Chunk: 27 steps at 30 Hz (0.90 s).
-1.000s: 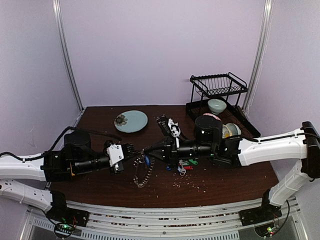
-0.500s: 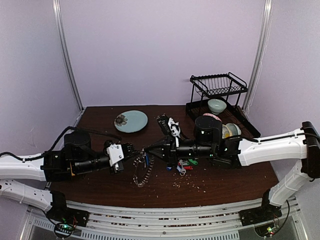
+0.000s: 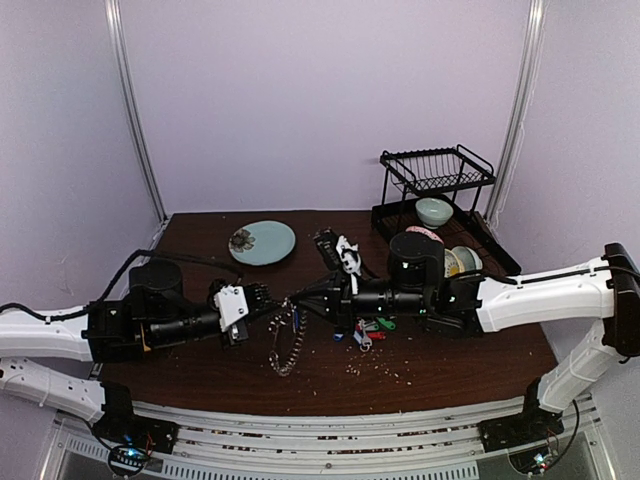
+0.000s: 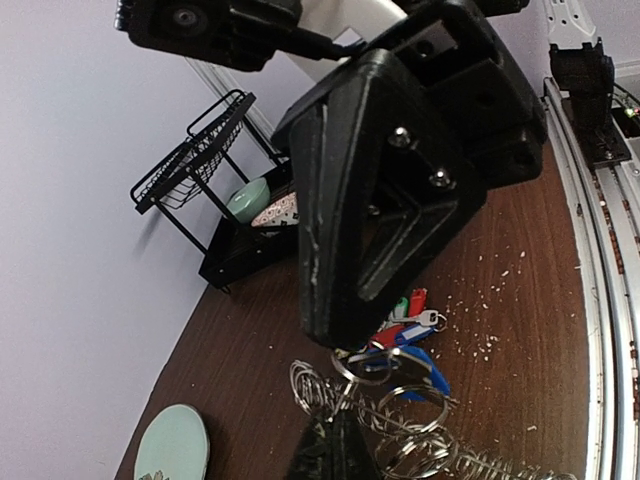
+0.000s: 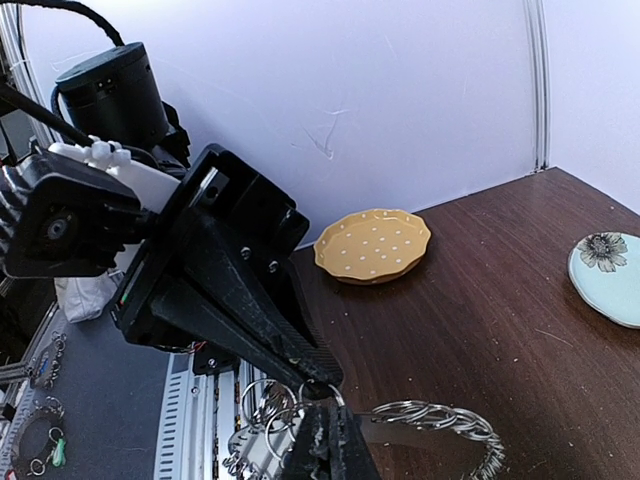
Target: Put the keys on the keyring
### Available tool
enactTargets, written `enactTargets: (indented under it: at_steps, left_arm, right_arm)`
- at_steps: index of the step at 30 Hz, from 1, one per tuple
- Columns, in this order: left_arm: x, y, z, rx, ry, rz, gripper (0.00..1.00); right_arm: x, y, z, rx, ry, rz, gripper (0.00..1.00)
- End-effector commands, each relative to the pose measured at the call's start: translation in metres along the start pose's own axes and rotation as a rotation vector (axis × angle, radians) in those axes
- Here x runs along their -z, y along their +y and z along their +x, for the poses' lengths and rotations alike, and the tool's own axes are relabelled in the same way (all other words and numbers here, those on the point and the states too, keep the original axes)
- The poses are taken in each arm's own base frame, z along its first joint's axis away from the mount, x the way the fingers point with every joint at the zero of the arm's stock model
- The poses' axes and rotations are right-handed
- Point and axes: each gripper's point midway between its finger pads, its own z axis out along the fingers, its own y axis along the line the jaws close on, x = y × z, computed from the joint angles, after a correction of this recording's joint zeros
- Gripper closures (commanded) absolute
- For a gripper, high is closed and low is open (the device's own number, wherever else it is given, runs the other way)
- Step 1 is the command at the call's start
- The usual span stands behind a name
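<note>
The keyring [image 3: 287,345] hangs as a loose chain of silvery rings from where the two grippers meet, above the table's front middle. My left gripper [image 3: 281,304] is shut on its upper end; its fingertips [image 4: 335,450] pinch the coils [image 4: 420,430]. My right gripper [image 3: 293,300] faces it tip to tip, shut on the small ring [image 4: 362,365] of a blue-tagged key [image 4: 428,368]. From the right wrist, the shut right gripper [image 5: 325,440] touches the left gripper's tip, with the keyring [image 5: 430,415] beside it. More keys [image 3: 368,328] with red, green and blue tags lie on the table.
A black dish rack [image 3: 437,170] holding a pale bowl [image 3: 434,211] stands at the back right. A light blue plate [image 3: 262,242] lies at the back left, and a yellow dotted plate [image 5: 373,245] near the left arm. Crumbs [image 3: 380,368] are scattered on the brown table.
Both grippers stay shut and tip to tip. The hanging keyring has swung slightly to the right; the blue-tagged key sits a little closer to the meeting point.
</note>
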Motion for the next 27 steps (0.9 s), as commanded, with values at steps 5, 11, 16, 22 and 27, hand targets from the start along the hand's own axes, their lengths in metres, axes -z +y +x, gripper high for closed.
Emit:
enactTargets:
  at_steps: [5, 11, 16, 22, 27]
  left_arm:
    - [-0.004, 0.034, -0.027, 0.073, -0.037, -0.132, 1.0]
    - [-0.007, 0.03, -0.03, 0.094, -0.051, -0.104, 1.0]
    - [-0.005, 0.038, -0.027, 0.099, -0.031, -0.147, 1.0]
    - [-0.001, 0.055, -0.019, 0.091, 0.011, -0.25, 1.0]
    - [0.001, 0.056, -0.021, 0.085, 0.002, -0.252, 1.0]
  right_arm:
    - [0.016, 0.0, -0.005, -0.02, -0.02, 0.07, 1.0]
    - [0.017, -0.006, -0.013, -0.012, -0.059, 0.147, 1.0]
    - [0.021, -0.009, -0.011, -0.012, -0.04, 0.166, 1.0]
    - [0.05, -0.035, 0.035, -0.047, 0.212, 0.23, 1.0]
    - [0.09, -0.073, 0.113, -0.139, 0.559, 0.402, 1.0]
